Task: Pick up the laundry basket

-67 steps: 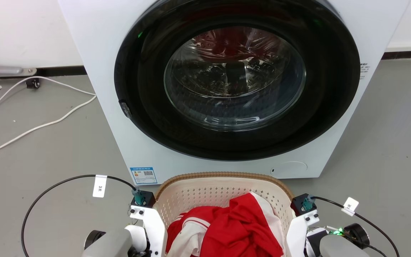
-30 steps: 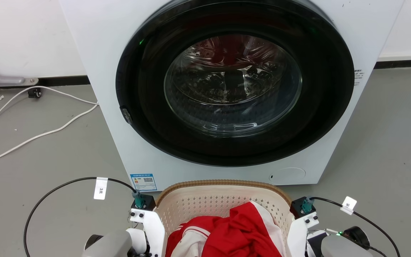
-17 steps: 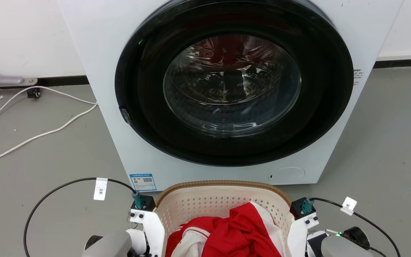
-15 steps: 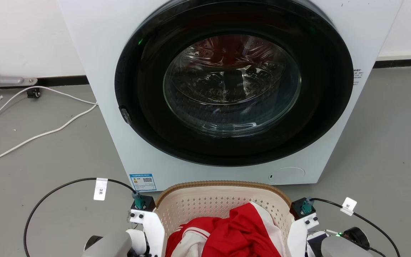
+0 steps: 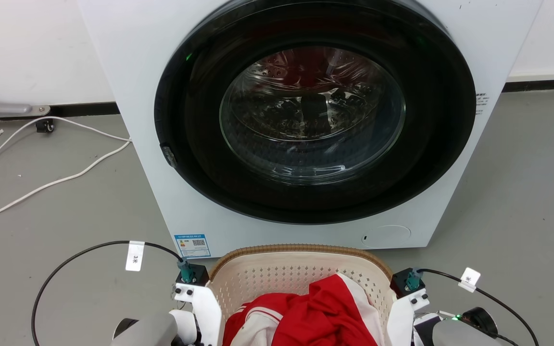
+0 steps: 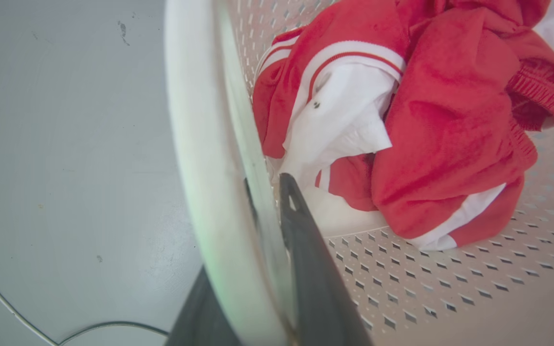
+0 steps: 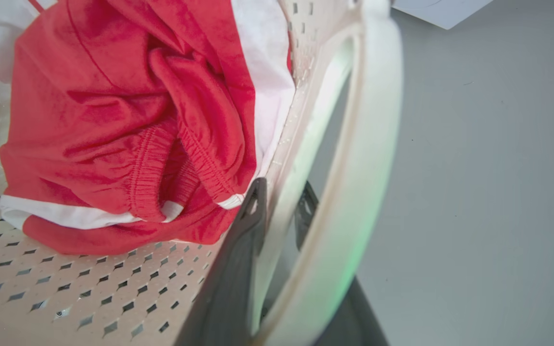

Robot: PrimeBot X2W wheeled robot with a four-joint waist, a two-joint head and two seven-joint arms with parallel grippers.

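Observation:
The laundry basket (image 5: 301, 250) is cream with perforated walls and a brown woven rim, low in the head view just in front of the washer. Red and white clothes (image 5: 306, 312) lie bunched inside. My left gripper (image 6: 267, 192) is shut on the basket's white left handle (image 6: 200, 168), one dark finger (image 6: 306, 250) inside the wall and the other outside. My right gripper (image 7: 283, 192) is shut on the white right handle (image 7: 363, 168) the same way. In the head view both wrists flank the basket, left wrist (image 5: 195, 298) and right wrist (image 5: 409, 298).
A white front-loading washer (image 5: 128, 72) with a shut dark round door (image 5: 313, 110) stands right behind the basket. White cables (image 5: 46, 180) trail over the grey floor at the left. Black wrist cables (image 5: 80, 254) loop beside both arms.
The head camera has shifted a little, so the washer and basket sit slightly lower in the picture than 2.2 s ago. Both grippers keep their hold on the handles.

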